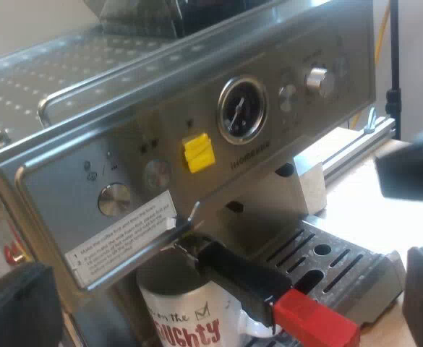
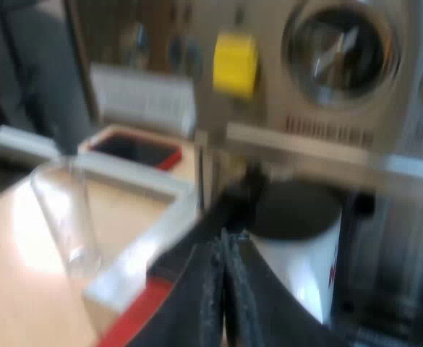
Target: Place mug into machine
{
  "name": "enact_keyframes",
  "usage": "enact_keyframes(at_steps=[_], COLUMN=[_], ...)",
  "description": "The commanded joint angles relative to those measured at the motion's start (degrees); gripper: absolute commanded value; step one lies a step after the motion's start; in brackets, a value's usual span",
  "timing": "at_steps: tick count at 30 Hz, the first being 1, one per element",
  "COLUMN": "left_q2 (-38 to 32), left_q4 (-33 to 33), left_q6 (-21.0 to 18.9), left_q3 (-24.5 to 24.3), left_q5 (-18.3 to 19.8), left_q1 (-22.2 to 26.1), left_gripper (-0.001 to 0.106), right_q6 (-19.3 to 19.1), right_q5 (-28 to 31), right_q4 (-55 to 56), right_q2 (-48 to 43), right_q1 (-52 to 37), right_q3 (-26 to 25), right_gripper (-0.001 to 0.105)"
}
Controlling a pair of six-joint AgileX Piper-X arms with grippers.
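The espresso machine (image 1: 197, 123) shows its steel front with a round gauge (image 1: 242, 108) and a yellow tag (image 1: 198, 152). The metal holder is locked into that front, its dark handle (image 1: 233, 271) ending in red (image 1: 314, 323). A white mug (image 1: 186, 322) with red lettering stands under the holder on the machine's tray. My left gripper (image 1: 218, 307) is open, its fingers (image 1: 16, 307) spread wide on either side of the mug. My right gripper (image 2: 223, 289) is shut just beside the mug (image 2: 298, 267) and the holder's handle (image 2: 197, 238); I see nothing between its fingers.
The slotted drip tray (image 1: 334, 264) lies beside the mug. A blurred dark shape (image 1: 413, 166) by the machine's side is my right gripper. A clear measuring glass (image 2: 66, 217) stands on the wooden table (image 2: 23, 289), near a flat black thing with a red rim (image 2: 135, 148). The bean hopper (image 1: 142, 18) sits on top.
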Motion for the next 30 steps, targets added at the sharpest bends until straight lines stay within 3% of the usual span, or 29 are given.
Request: enact_keyframes(at_steps=[1,9,11,21,30], left_q2=[-0.5,-0.5,-0.5,-0.5,-0.5], left_q4=[0.1,2.6,3.4,3.6,3.6], left_q6=[0.0,0.0,0.0,0.0,0.0], left_q3=[-1.7,-3.5,-4.3,-4.8,-4.8], left_q5=[-0.2,-0.1,-0.1,0.2,0.2], left_q1=[0.0,0.0,0.0,0.0,0.0], left_gripper=[0.098,0.098,0.098,0.098,0.098], right_q6=[-0.2,-1.1,-1.1,-1.1,-2.6], right_q5=[1.8,1.8,-0.5,-2.1,6.4], right_q4=[-0.2,0.3,0.3,1.2,1.2], right_q2=[1.3,8.6,12.0,18.7,20.9], right_q1=[0.0,-1.5,-3.9,-7.4,-9.9], right_q3=[-3.4,-11.3,-15.1,-21.7,-22.5], right_gripper=[0.0,0.0,0.0,0.0,0.0])
